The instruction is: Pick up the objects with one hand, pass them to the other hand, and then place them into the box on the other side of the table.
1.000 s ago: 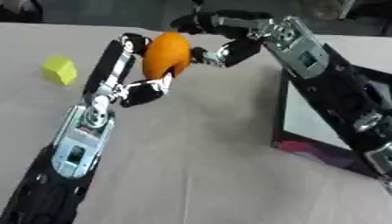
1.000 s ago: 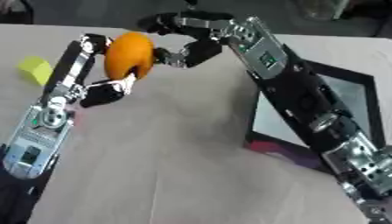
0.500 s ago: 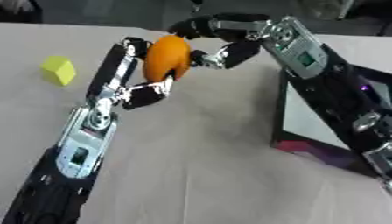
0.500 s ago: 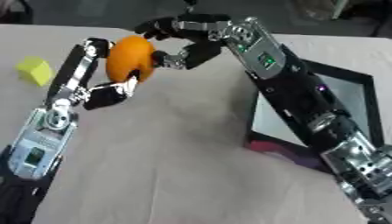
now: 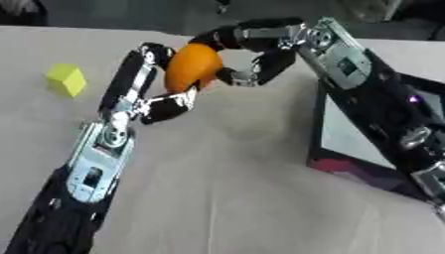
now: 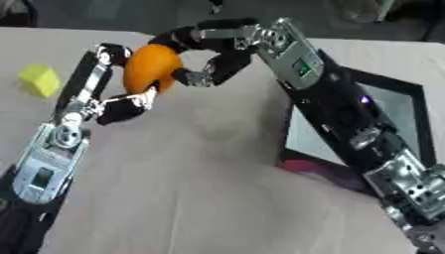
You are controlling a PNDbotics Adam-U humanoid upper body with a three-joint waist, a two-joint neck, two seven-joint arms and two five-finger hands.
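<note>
Left eye view: orange ball (image 5: 193,67) held above the table (image 5: 226,198), far of centre, in the left hand (image 5: 149,89), whose fingers and thumb curl round it from the left and from below. The right hand (image 5: 252,54) reaches in from the right; its fingers arch over the top of the ball and its thumb side sits at the ball's right edge, touching or just short of it, cannot tell which. Box (image 5: 365,134) lies at the right, partly behind the right arm, with nothing visible in it. Yellow block (image 5: 67,79) rests on the table far left, well apart. Right eye view: same arrangement; the right fingers (image 6: 195,33) wrap over the ball's top right. Judgement: the handover step is in hand. Next move calls for the right hand to close fully before the left lets go, then carry right to the box.
</note>
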